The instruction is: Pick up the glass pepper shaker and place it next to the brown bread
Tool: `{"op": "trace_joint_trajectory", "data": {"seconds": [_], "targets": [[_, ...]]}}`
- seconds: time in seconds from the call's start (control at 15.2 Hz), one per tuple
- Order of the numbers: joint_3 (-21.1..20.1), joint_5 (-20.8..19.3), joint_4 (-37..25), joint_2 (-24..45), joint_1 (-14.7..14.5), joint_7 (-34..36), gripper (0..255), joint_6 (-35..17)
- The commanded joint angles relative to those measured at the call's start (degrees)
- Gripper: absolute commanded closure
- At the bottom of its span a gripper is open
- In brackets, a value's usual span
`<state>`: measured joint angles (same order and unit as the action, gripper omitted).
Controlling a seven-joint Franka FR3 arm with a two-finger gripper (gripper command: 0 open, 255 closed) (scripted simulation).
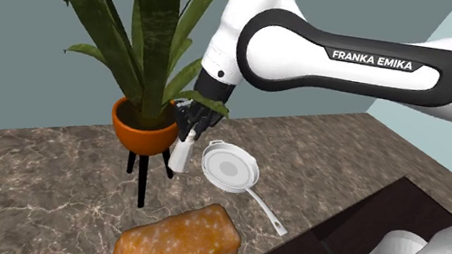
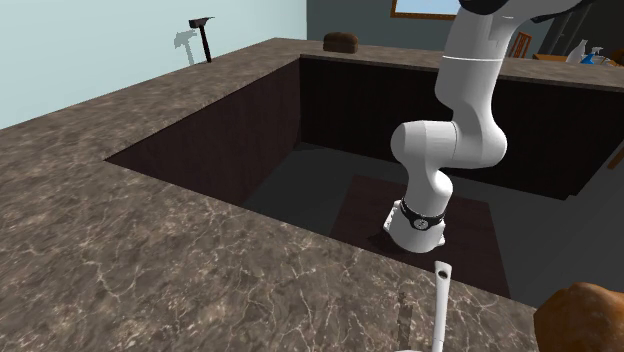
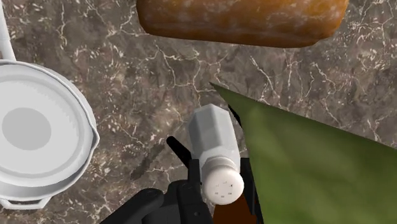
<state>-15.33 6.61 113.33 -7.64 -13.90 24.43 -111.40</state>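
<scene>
Pepper shaker (image 3: 215,147) in end effector (image 3: 205,132), "FRANKA EMIKA" on arm (image 1: 372,58)

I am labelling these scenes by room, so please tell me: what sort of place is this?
Probably a kitchen: a long marbled countertop carries a brown bread loaf and a white frying pan, and a pale shaker with a holed cap is there too.

Bright even light, soft faint shadows
</scene>
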Motion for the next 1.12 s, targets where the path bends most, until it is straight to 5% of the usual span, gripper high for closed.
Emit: {"op": "trace_joint_trajectory", "data": {"seconds": [0.0,0.86,0.92,0.99,1.06], "targets": [[0.00,-0.12,2.17,1.49,0.09,-0.03,255,-1.38],[-1.21,-0.29,9.46,4.17,0.74,-0.35,255,-11.29],[-1.60,-0.36,7.15,-4.01,0.30,0.58,255,-11.10],[-1.60,-0.36,7.15,-4.01,0.30,0.58,0,-11.10],[2.59,1.24,-2.85,1.59,-2.19,-29.22,0,1.91]]}}
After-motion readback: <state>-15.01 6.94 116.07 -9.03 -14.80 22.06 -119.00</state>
